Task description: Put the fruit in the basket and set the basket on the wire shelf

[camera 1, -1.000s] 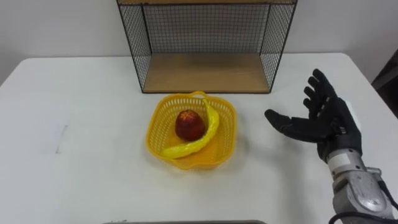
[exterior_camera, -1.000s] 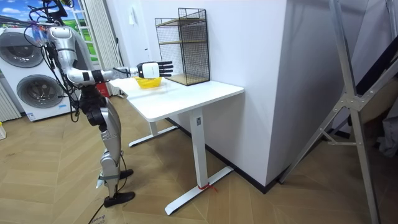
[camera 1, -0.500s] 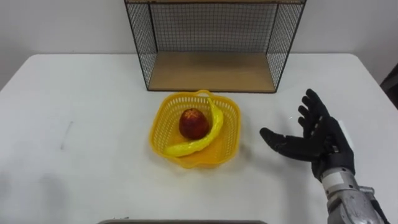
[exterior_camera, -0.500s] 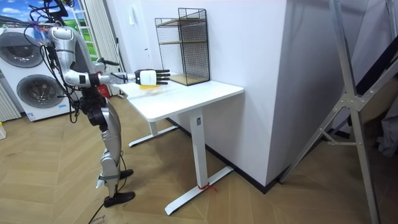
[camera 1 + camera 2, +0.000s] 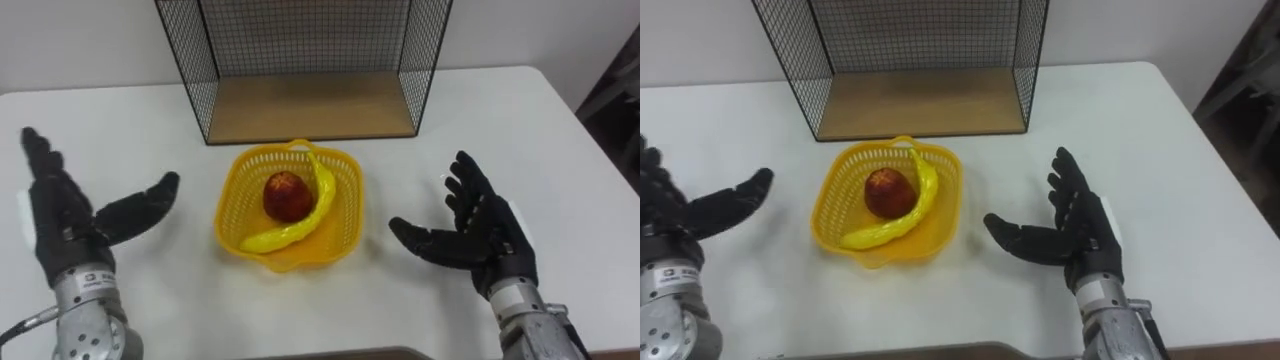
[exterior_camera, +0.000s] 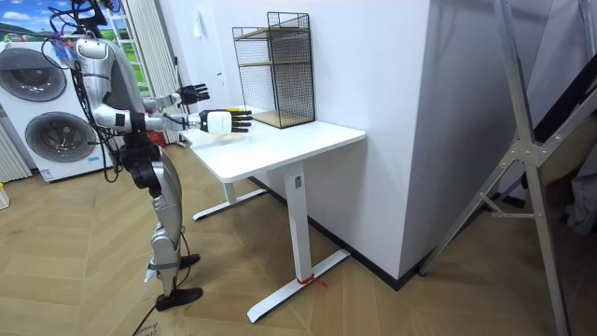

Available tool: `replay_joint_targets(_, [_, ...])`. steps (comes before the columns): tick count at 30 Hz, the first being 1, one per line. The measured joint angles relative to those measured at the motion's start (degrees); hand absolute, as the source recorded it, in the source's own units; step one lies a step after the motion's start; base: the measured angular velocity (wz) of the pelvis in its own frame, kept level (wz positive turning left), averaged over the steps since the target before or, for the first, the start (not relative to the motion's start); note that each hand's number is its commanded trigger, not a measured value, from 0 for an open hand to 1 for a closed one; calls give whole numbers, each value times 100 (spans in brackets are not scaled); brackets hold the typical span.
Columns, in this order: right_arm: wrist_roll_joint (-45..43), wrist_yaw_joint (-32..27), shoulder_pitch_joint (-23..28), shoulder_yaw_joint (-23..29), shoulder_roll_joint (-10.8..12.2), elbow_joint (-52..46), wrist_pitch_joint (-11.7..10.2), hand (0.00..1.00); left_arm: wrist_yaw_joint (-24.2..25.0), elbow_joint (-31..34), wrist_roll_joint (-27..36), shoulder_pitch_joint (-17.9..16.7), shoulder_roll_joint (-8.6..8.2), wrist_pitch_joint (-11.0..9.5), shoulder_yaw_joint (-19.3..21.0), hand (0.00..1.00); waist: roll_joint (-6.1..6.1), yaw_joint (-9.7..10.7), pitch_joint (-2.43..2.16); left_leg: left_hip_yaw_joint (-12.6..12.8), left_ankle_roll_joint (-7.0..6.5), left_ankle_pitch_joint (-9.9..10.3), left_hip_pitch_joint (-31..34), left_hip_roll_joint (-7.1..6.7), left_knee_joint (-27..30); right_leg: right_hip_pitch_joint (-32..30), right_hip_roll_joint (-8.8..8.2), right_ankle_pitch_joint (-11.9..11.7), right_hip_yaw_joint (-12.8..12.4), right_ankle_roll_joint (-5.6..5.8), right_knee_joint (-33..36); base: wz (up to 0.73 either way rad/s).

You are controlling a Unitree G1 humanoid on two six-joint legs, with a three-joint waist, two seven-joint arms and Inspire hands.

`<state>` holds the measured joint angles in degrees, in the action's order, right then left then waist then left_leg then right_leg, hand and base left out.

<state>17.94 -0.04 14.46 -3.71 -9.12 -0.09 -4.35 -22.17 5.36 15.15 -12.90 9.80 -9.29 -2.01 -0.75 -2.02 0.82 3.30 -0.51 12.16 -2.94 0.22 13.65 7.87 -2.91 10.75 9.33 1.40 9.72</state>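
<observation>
In the middle of the table [image 5: 500,120] sits the yellow basket [image 5: 232,205], and the fruit is already in it. There is a red apple [image 5: 286,195] and a long yellow banana [image 5: 285,235] that bends round the apple's right side. Just behind the basket, at the table's far edge, stands the wire shelf [image 5: 310,105], and its wooden bottom board is bare. The left hand [image 5: 65,225] hangs over the table on the basket's left, close to the left edge. The right hand [image 5: 480,235] hangs on the basket's right, more toward the near edge. Both palms face the basket, with the fingers straight and the thumbs sticking out toward it. Neither hand touches the basket; bare table shows between each hand and the rim. So the fruit part looks done, and the lifting is not yet begun. The basket looks like thin plastic full of holes, so it is likely light but a bit bendy. The apple is round and could roll, and the banana reaches up to the rim at the back, so a tipped basket might spill. I think the best hold is on both sides at once, with the fingers against the walls or under the rim. The squeeze should be soft and the basket kept flat. Then it needs to go forward and low, in under the shelf's top and onto the board.
</observation>
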Motion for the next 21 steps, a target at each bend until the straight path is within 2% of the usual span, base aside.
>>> replay_joint_targets(3, [4,50,-33,-59,40,171,-22,0,505,-169,55,1,-16,0,-146,0,-12,34,8,59,0,0,-75,11,-3,40,5,1,-107,1,7,-8])
replay_joint_targets(7, [55,138,-70,-85,80,232,-76,0,1015,-430,52,2,-33,3,-273,0,-34,101,23,97,-3,2,-60,15,15,18,6,0,-130,0,33,-6])
replay_joint_targets(9, [226,183,-173,-104,83,393,-81,0,1129,-511,58,3,-41,7,-388,0,-36,164,26,98,-12,11,-29,19,10,-6,5,1,-136,1,72,-2])
replay_joint_targets(15, [690,275,-274,-233,124,489,-91,0,1535,-604,327,2,-100,10,-728,0,-48,187,18,131,-18,8,37,26,66,-103,6,0,-180,0,141,-2])
replay_joint_targets(21, [1328,648,-289,-427,119,502,-117,0,1764,-604,772,-6,-162,8,-733,0,-1,150,8,143,-20,3,-58,25,51,-89,7,0,-184,0,104,0])
